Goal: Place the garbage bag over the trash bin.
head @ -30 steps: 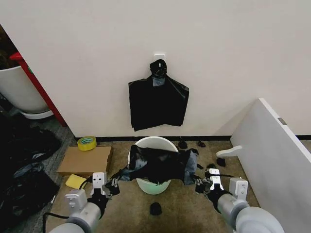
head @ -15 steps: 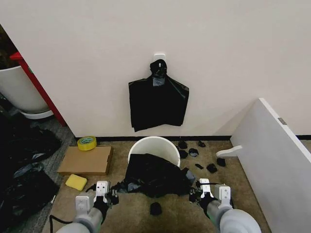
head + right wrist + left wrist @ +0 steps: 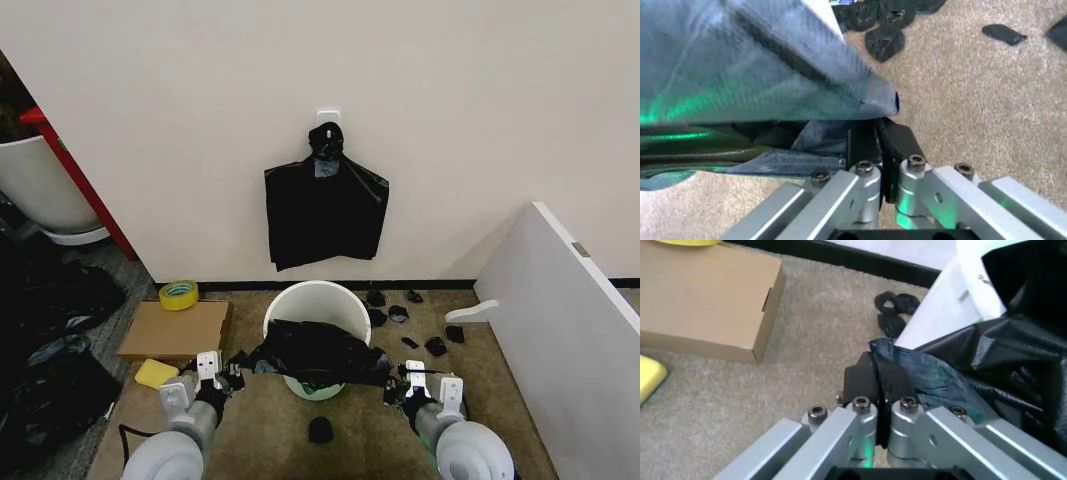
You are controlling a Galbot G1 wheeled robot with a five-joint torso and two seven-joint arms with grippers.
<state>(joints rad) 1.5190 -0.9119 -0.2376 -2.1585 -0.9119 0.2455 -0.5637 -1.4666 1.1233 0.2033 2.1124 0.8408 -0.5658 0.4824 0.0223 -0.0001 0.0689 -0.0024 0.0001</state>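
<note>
**Two Grippers Hold a Black Bag at a White Bin**

At the bottom of the head view, the left gripper [image 3: 228, 378] is low and left of the middle. Its fingers are pinched tight on one corner of the garbage bag [image 3: 318, 352]. In the left wrist view, the left gripper [image 3: 878, 385] has a bluish edge of the garbage bag [image 3: 987, 365] squeezed between its dark pads.

The right gripper [image 3: 397, 390] is low and right of the middle. It too is pinched tight on the other corner of the bag. In the right wrist view, the right gripper [image 3: 875, 142] holds a thin fold of the garbage bag [image 3: 753, 75].

The bag is stretched between the two grippers. It lies across the front part of the trash bin [image 3: 318, 300], near the middle of the head view. The back of the bin's rim is bare and white.

A small black lump [image 3: 320, 430] lies on the carpet just in front of the bin. More black lumps [image 3: 400, 315] lie to the right of the bin.

On the left are a cardboard box [image 3: 175, 330], a yellow sponge [image 3: 152, 373] and a roll of yellow tape [image 3: 179, 294].

Farther up, a flat black bag bundle [image 3: 325, 205] hangs on the wall.
</note>
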